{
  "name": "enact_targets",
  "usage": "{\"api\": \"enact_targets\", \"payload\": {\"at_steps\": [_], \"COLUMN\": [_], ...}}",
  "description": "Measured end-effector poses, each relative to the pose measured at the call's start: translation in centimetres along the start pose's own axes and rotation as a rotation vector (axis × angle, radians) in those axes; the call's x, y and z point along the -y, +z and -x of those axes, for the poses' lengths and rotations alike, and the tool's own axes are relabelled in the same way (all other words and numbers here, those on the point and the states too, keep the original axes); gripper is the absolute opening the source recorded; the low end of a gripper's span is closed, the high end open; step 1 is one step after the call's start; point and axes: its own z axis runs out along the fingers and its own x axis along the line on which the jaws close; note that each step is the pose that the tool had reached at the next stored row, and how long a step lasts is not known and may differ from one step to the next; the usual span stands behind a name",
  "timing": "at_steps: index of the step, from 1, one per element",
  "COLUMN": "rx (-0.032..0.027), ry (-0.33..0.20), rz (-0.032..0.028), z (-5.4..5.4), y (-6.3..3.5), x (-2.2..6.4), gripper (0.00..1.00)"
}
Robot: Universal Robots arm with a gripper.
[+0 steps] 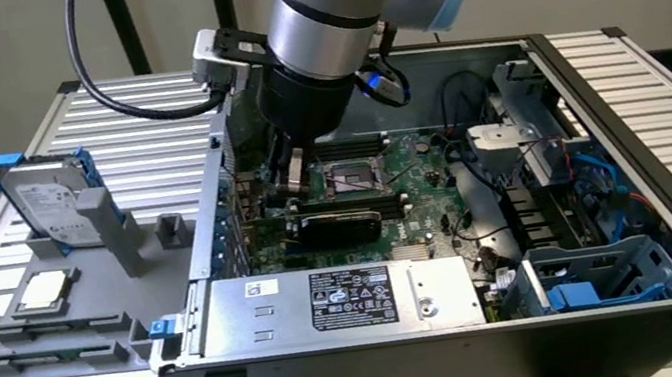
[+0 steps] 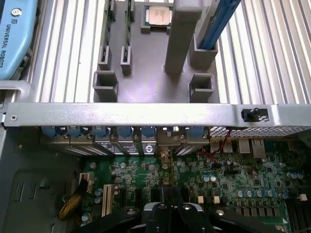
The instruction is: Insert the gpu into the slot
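Note:
The gpu (image 1: 339, 226) is a thin black card standing on edge on the green motherboard (image 1: 424, 185), inside the open computer case. My gripper (image 1: 296, 195) reaches down from the arm onto the card's end nearest the case's rear wall. In the wrist view the black fingers (image 2: 171, 208) are shut over the card's narrow top edge (image 2: 166, 174), which runs from them to the rear bracket. The slot is hidden under the card.
A silver power supply box (image 1: 340, 299) fills the case's near side, with cables and drive cages toward the exterior view's right. The case's rear wall (image 2: 146, 114) stands close to the gripper. Outside it, a grey holder tray carries a hard drive (image 1: 48, 204) and a processor (image 1: 44, 288).

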Motion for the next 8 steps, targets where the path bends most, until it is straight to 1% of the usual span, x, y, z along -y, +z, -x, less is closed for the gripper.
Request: {"api": "enact_targets", "payload": {"at_steps": [1,3,5,8], "rx": [-0.0009,-0.0053,-0.0108,-0.0193], "ry": [-0.002,-0.004,-0.007,-0.007], "rz": [0.0072,0.018,0.0263,0.0372], "z": [0.0,0.0,-0.01,-0.02], "y": [0.04,0.13,0.25,0.46], "x": [-0.08,-0.26,-0.5,-0.97], "gripper": [0.11,0.11,0.11,0.11]}}
